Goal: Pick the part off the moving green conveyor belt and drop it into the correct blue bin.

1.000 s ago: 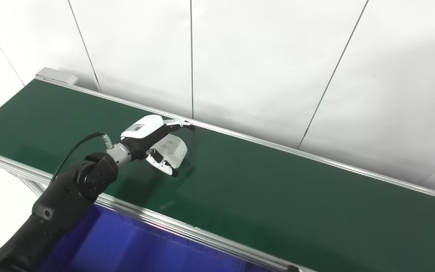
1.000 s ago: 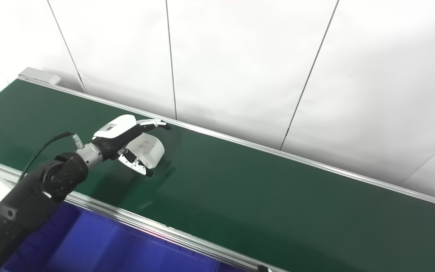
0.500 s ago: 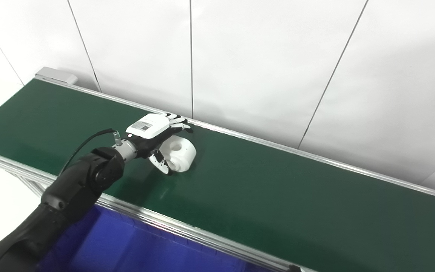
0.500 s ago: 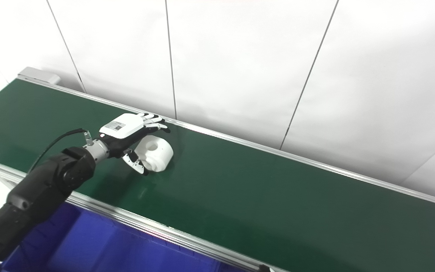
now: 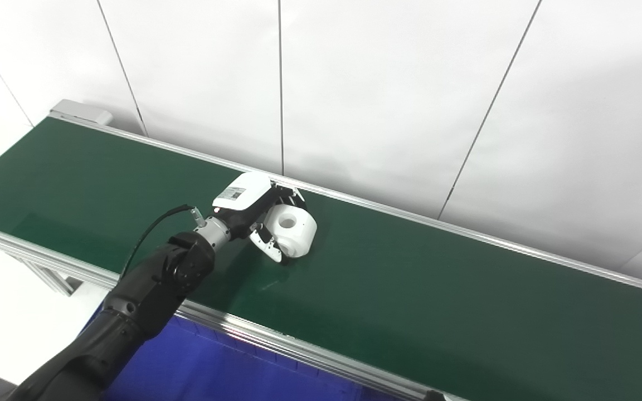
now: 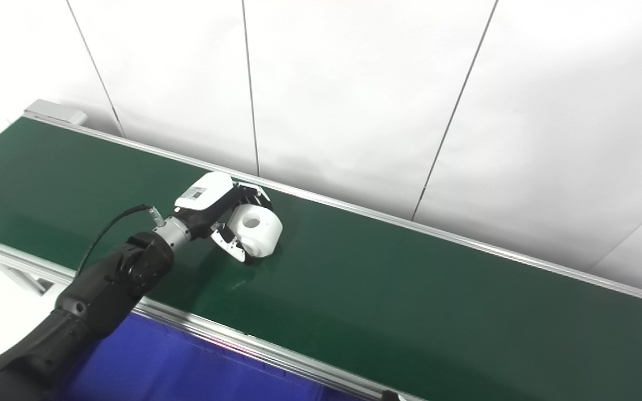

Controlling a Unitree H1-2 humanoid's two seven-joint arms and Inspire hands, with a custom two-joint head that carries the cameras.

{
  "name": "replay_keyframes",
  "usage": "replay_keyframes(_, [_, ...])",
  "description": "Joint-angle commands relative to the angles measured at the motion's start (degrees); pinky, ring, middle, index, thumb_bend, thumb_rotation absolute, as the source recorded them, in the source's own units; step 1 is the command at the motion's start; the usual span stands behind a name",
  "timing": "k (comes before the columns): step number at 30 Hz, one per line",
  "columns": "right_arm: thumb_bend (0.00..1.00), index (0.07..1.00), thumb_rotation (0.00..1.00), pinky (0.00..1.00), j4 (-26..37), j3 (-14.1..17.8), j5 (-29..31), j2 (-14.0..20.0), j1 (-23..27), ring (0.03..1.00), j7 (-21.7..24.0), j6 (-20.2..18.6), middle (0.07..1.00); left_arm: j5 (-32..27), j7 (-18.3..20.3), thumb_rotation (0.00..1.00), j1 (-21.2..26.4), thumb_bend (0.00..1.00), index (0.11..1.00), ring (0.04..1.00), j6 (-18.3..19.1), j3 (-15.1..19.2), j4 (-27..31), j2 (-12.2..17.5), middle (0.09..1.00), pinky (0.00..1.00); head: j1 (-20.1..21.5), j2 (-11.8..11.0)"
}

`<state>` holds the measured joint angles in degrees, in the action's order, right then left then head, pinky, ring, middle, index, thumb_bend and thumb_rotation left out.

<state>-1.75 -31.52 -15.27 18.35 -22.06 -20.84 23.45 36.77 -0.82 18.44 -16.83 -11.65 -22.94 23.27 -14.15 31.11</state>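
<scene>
A white round part (image 5: 295, 225) with a hole in its top face sits on the green conveyor belt (image 5: 421, 289), near the belt's far rail. My left hand (image 5: 253, 207) reaches across the belt from the left and is shut on the part. Its fingers (image 5: 290, 195) curl over the part's far side and the thumb (image 5: 269, 250) presses the near side. The part's underside still looks to be touching the belt. The right hand is out of sight in both views.
A blue bin (image 5: 198, 365) lies below the belt's near aluminium rail (image 5: 276, 340) at the bottom left. A white panelled wall (image 5: 388, 100) stands close behind the far rail. A grey end cap (image 5: 81, 111) closes the belt at the far left.
The left hand and the part have travelled to the right along the belt. The fingers, stretched out above the part earlier, have curled down around it.
</scene>
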Motion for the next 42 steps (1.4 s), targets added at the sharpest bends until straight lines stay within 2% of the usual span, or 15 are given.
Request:
replay_keyframes(1, [0.76,0.828,0.57,0.65,1.6,0.0,0.0,0.1,-0.4,0.748,-0.8,3.5,0.805,-1.9,0.3,0.00,1.3,0.50,0.530,0.411,0.6,0.5,2.3,0.3,0.497,0.45,0.1,0.1])
replay_keyframes(6, [0.77,0.831,0.57,0.66,1.8,-0.3,0.0,0.0,-0.5,0.752,-1.0,3.5,0.806,-3.0,0.2,0.00,0.6,0.50,0.527,0.416,-1.0,0.4,1.7,0.7,0.497,0.45,0.5,0.6])
replay_keyframes(9, [0.76,0.834,0.58,0.66,2.3,-0.2,-0.7,-0.4,-0.8,0.754,-0.8,3.5,0.810,-4.5,0.4,0.00,-0.7,0.50,0.525,0.420,-1.8,1.3,3.3,1.4,0.497,0.46,2.8,2.4])
replay_keyframes(11, [0.76,0.837,0.58,0.66,3.2,0.1,-1.0,-0.8,-1.3,0.759,-0.3,3.5,0.816,-7.4,1.0,0.00,-2.7,0.50,0.529,0.421,-2.1,2.8,6.4,1.7,0.490,0.46,4.3,3.6])
replay_keyframes(14, [0.76,0.836,0.56,0.65,4.9,0.8,-1.4,-1.4,-2.4,0.752,0.7,3.4,0.817,-11.2,1.9,0.00,-6.1,0.50,0.521,0.430,-2.4,5.4,12.2,2.5,0.498,0.46,9.1,6.5])
replay_keyframes(16, [0.75,0.838,0.56,0.65,5.8,1.2,-1.6,-1.8,-3.0,0.753,1.4,3.5,0.816,-13.3,2.0,0.00,-8.2,0.50,0.516,0.434,-3.5,7.0,15.1,3.1,0.501,0.47,12.1,8.1])
replay_keyframes(17, [0.74,0.838,0.55,0.65,6.2,1.4,-1.7,-1.9,-3.2,0.754,1.8,3.4,0.814,-14.0,2.2,0.00,-8.8,0.50,0.516,0.434,-3.9,7.5,15.9,3.3,0.501,0.47,12.1,8.1])
replay_keyframes(18, [0.74,0.838,0.55,0.65,6.8,1.8,-1.6,-2.2,-3.5,0.755,2.5,3.4,0.813,-15.4,1.9,0.00,-10.1,0.50,0.516,0.435,-5.5,8.3,17.0,3.5,0.501,0.47,14.2,9.0])
replay_keyframes(19, [0.74,0.838,0.55,0.67,7.2,2.2,-1.6,-2.4,-3.8,0.761,3.1,3.4,0.812,-16.3,1.8,0.00,-10.9,0.50,0.517,0.433,-6.6,8.9,17.6,3.5,0.502,0.47,14.2,9.0])
replay_keyframes(21, [0.74,0.836,0.55,0.68,8.1,2.9,-1.5,-2.8,-4.3,0.763,4.1,3.4,0.810,-18.2,1.8,0.00,-13.5,0.50,0.520,0.431,-8.4,10.2,20.2,3.7,0.500,0.46,16.3,11.1])
replay_keyframes(23, [0.74,0.838,0.55,0.69,8.8,3.6,-1.5,-3.1,-4.8,0.769,5.1,3.4,0.813,-19.6,2.3,0.00,-15.4,0.50,0.523,0.431,-8.9,11.0,22.4,3.5,0.498,0.46,16.9,11.8])
replay_keyframes(25, [0.74,0.839,0.55,0.69,9.8,4.6,-1.5,-3.4,-5.4,0.769,6.3,3.2,0.814,-21.2,3.0,0.00,-18.2,0.50,0.518,0.438,-7.9,11.6,25.9,2.9,0.498,0.47,18.1,14.0])
replay_keyframes(29, [0.73,0.851,0.55,0.72,11.7,6.4,-1.1,-4.1,-6.8,0.781,8.7,2.9,0.828,-22.5,3.4,0.00,-22.7,0.50,0.519,0.423,-7.7,11.7,31.1,1.2,0.507,0.45,17.7,15.7])
replay_keyframes(36, [0.72,0.862,0.60,0.76,13.1,9.1,-1.0,-5.5,-8.5,0.787,11.4,2.8,0.838,-21.3,2.5,0.00,-28.7,0.50,0.518,0.432,-10.1,9.3,34.4,-1.5,0.501,0.45,17.0,17.7])
replay_keyframes(42, [0.71,0.869,0.63,0.77,14.7,10.8,-1.6,-6.3,-9.3,0.795,13.5,2.2,0.847,-23.9,5.3,0.00,-35.1,0.50,0.500,0.452,-8.6,7.2,36.5,-3.2,0.501,0.48,17.3,20.6])
